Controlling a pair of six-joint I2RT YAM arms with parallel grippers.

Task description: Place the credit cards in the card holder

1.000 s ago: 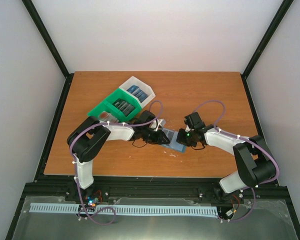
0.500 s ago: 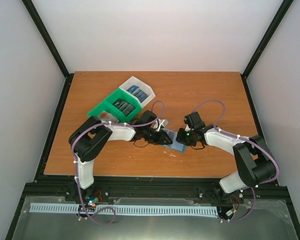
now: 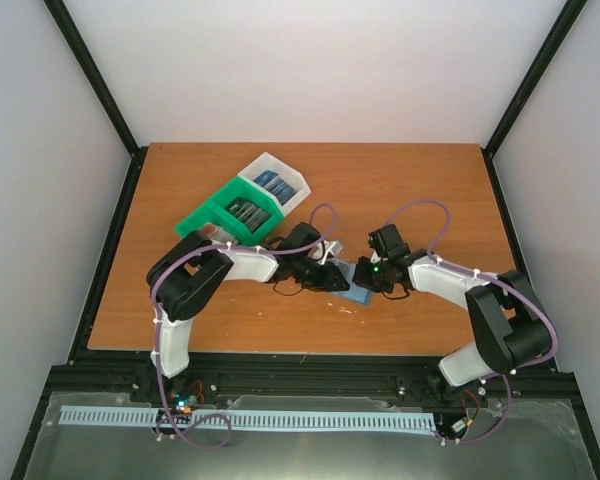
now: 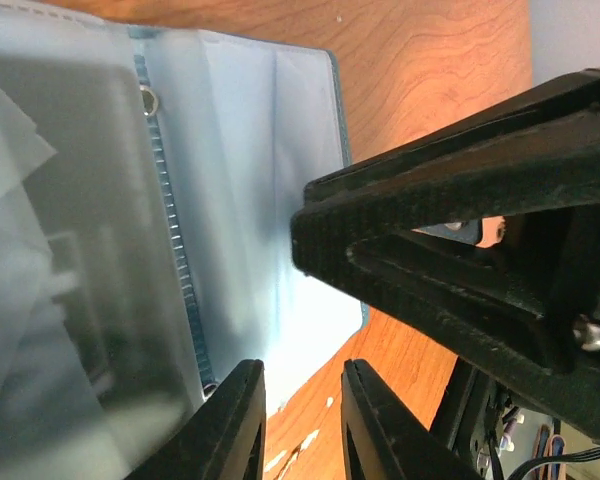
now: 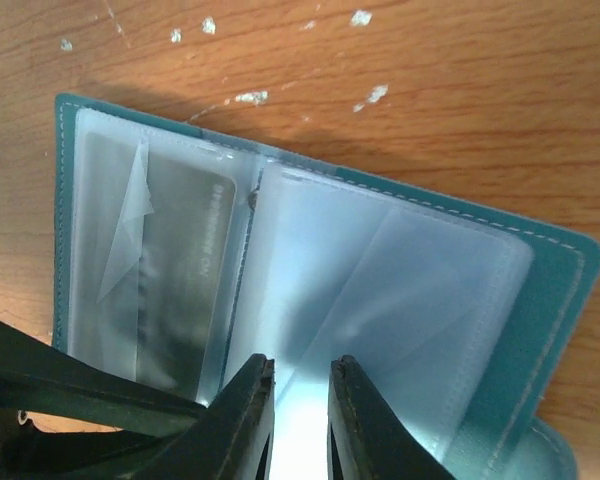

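Note:
The teal card holder [image 3: 357, 293] lies open on the table between my two grippers. Its clear sleeves [image 5: 410, 280] face up, and a grey credit card [image 5: 180, 270] sits inside the left sleeve. In the left wrist view that card [image 4: 70, 250] is blurred behind plastic. My left gripper [image 4: 302, 368] hangs over the holder's [image 4: 240, 150] near edge, jaws slightly apart with bare table showing between them. My right gripper [image 5: 302, 362] stands with its tips on the right sleeve, a narrow gap between them and nothing seen gripped. From above, the left gripper [image 3: 336, 279] and right gripper [image 3: 366, 279] nearly touch.
A green bin [image 3: 206, 218] and a white bin [image 3: 293, 194] stand joined at the back left, behind the left arm. Dark cards [image 3: 246, 212] lie in the green one and blue cards [image 3: 272, 182] in the white one. The wooden table [image 3: 410, 190] stretches behind and right.
My left arm has pushed a little to the right, bringing its gripper closer over the holder. The right arm and the holder have stayed put.

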